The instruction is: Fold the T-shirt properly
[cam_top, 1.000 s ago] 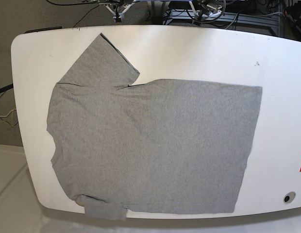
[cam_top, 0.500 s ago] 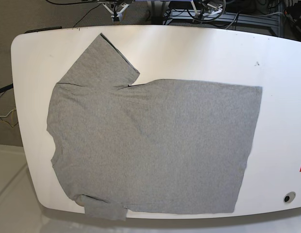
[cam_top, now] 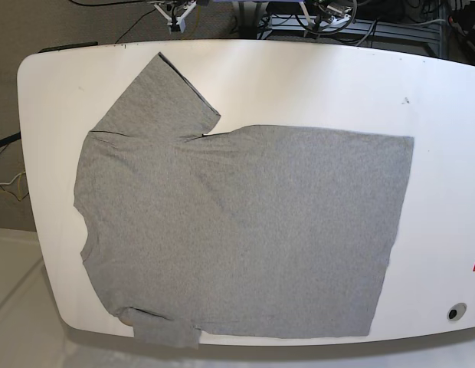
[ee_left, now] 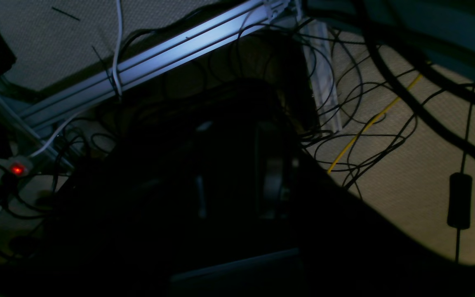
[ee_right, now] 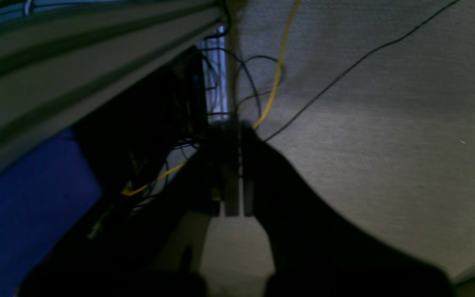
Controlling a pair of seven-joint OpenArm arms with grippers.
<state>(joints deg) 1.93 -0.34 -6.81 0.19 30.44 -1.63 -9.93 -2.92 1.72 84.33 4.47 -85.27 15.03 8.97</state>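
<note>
T-shirt (cam_top: 237, 230) flat, sleeve overhanging table (cam_top: 314, 84) edge

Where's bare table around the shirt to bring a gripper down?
Widest bare strip: the table to the right of the T-shirt's hem. Another runs along the far edge, above the body and right of the upper sleeve. The left and near edges are crowded: the shirt reaches almost to the rim, and the lower sleeve overhangs it.

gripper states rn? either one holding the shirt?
Left tool: too dark in its wrist view, cannot tell; not on the shirt.
Right tool: shut, holding nothing.
</note>
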